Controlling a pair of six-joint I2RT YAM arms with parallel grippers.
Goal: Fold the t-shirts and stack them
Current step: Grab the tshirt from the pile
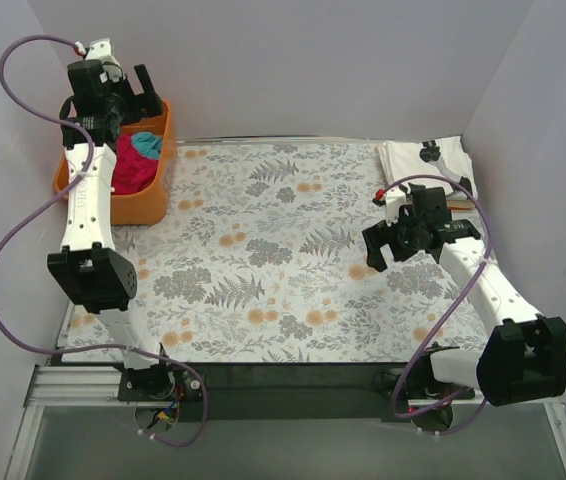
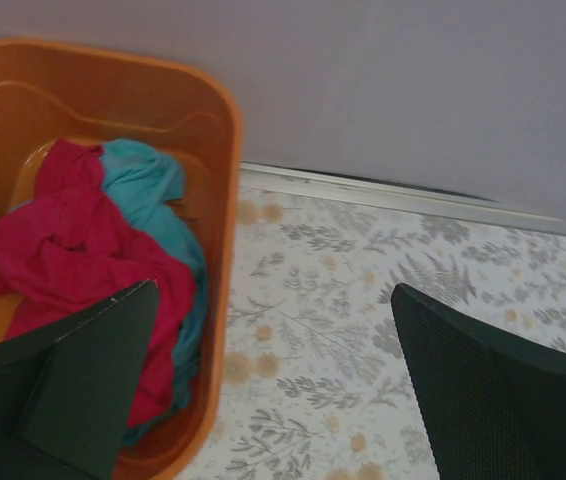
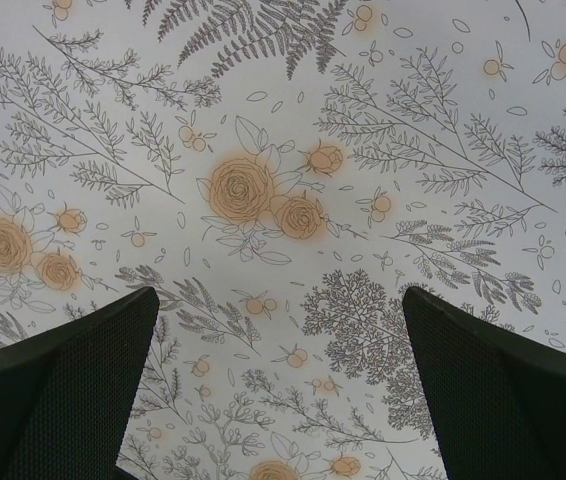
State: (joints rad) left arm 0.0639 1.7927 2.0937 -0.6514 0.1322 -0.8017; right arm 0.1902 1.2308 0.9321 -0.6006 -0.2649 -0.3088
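A magenta-red t-shirt [image 1: 126, 168] lies crumpled in the orange basket [image 1: 159, 190] at the back left, with a teal t-shirt [image 1: 147, 143] bunched against it. In the left wrist view the magenta shirt [image 2: 63, 250] fills the basket's middle and the teal one [image 2: 148, 185] lies along its right side. My left gripper [image 1: 146, 98] hovers open above the basket's far end, empty [image 2: 274, 290]. A white t-shirt [image 1: 433, 165] with black marks lies folded at the back right. My right gripper [image 1: 381, 245] hangs open and empty over the tablecloth [image 3: 278, 292], in front of the white shirt.
A floral tablecloth [image 1: 263, 260] covers the table. White walls close in the back and both sides. The basket's rim [image 2: 225, 130] stands between my left fingers and the cloth. A purple cable [image 1: 23, 210] loops beside the left arm.
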